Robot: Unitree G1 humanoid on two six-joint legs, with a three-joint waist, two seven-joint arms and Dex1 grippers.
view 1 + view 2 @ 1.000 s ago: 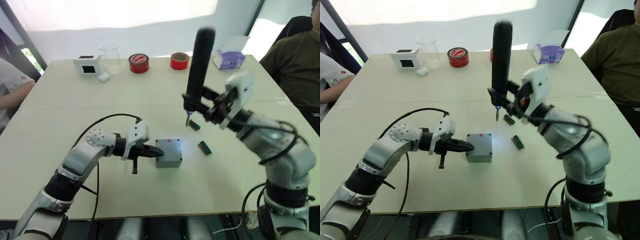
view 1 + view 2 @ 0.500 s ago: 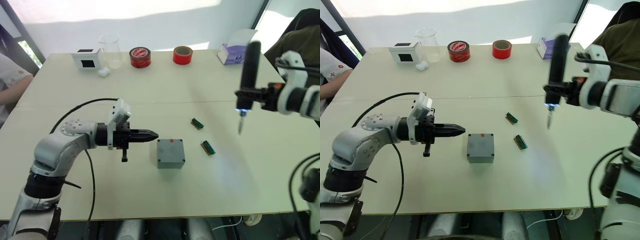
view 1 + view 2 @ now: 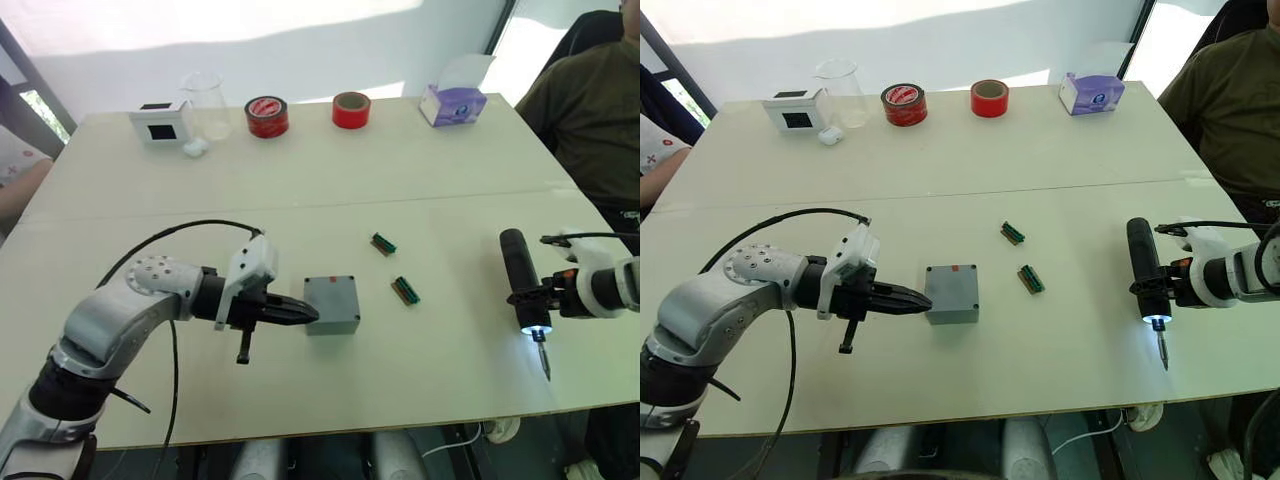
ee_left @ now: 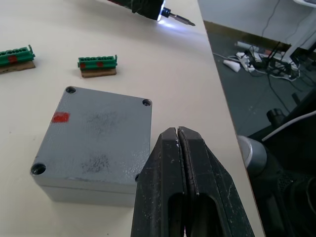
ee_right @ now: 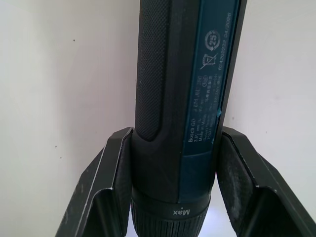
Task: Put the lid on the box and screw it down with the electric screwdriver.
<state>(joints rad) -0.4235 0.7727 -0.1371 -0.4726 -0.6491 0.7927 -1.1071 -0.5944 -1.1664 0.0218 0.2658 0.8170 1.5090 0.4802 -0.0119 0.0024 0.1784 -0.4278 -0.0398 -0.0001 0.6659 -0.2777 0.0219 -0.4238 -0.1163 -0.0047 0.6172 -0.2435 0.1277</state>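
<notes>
Near the table's [image 3: 300, 200] middle sits the box [image 3: 332, 304], its lid [image 4: 98, 129] already on top with a small red mark near one edge and screw holes at the corners. Just beside its left side is the left gripper [image 3: 305, 314], fingers [image 4: 197, 187] pressed together with nothing between them, their tips raised above the box's left edge. Over by the table's right edge the right gripper [image 3: 1148, 289] clamps the screwdriver [image 3: 1144, 272], one finger [image 5: 106, 187] on each side of its black barrel. That tool lies low and roughly level over the tabletop, its lit tip and thin bit pointing toward the near edge, well apart from the box. Two small green connectors [image 3: 405, 290] lie between box and screwdriver. Along the far edge stand a white box [image 3: 159, 122], a clear beaker [image 3: 203, 100], two rolls of red tape [image 3: 266, 116] and a tissue pack [image 3: 452, 102]. A person [image 3: 590, 110] in a dark shirt sits at the right.
</notes>
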